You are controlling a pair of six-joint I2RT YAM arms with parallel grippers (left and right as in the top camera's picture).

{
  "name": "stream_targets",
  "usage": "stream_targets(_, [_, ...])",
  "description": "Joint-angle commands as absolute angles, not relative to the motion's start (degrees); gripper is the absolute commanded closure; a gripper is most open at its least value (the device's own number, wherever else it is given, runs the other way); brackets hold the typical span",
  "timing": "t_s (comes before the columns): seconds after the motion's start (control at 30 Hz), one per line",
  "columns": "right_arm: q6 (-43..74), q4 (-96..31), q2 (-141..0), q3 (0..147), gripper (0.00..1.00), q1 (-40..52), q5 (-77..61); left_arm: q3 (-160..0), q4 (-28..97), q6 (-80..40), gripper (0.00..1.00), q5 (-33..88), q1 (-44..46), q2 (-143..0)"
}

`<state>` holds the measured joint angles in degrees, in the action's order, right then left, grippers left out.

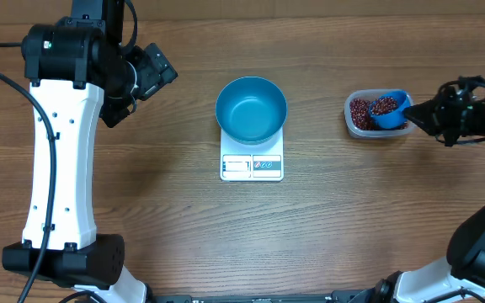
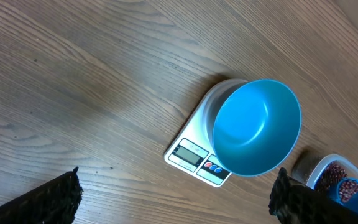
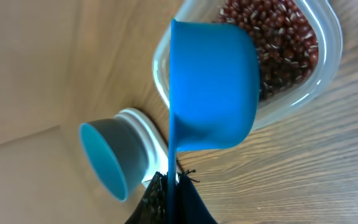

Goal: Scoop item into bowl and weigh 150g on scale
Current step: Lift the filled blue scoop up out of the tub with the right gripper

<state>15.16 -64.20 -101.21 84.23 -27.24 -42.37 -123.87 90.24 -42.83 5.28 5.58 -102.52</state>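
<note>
1. Left hand (image 1: 157, 71): fingers spread wide, grasping nothing, hanging above the table (image 1: 183, 219) well to the left of the scale (image 1: 252, 167).
2. Right hand (image 1: 418, 116): clenched tight on the handle of a small blue scoop (image 1: 390, 109), reaching in from the right edge.
3. Scoop: held over a clear plastic tub (image 1: 351, 126), its cup loaded with beans (image 1: 361, 114). From the right wrist, seen by its blue underside, hanging above the tub's near end.
4. Beans: dark red-brown, a loose heap in the tub, plus a small pile riding in the scoop.
5. Tub: on the table, right of the scale and apart from it.
6. Scale: white and flat, mid-table, display strip and blue-marked buttons facing the robot. Reading too small to make out.
7. Bowl (image 1: 251, 109): teal, upright, resting on the scale's platform, covering most of it and leaving the front strip bare. Smooth inside showing from overhead and from the left wrist.
</note>
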Motion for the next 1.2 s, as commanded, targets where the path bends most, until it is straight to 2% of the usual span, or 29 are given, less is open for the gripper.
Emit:
stream_targets(0.0, [11.2, -64.5, -101.5, 84.3, 0.96, -28.6, -50.0, -124.7, 90.2, -41.5, 0.00, 4.4, 5.7, -101.9])
stream_targets(0.57, [4.1, -64.3, -101.6, 84.3, 0.96, -29.0, -61.2, -124.7, 90.2, -41.5, 0.01, 4.4, 5.7, -101.9])
stream_targets(1.17, [1.6, -64.5, -101.6, 84.3, 0.96, -31.0, -64.7, -124.7, 89.7, -41.6, 0.00, 4.4, 5.7, -101.9])
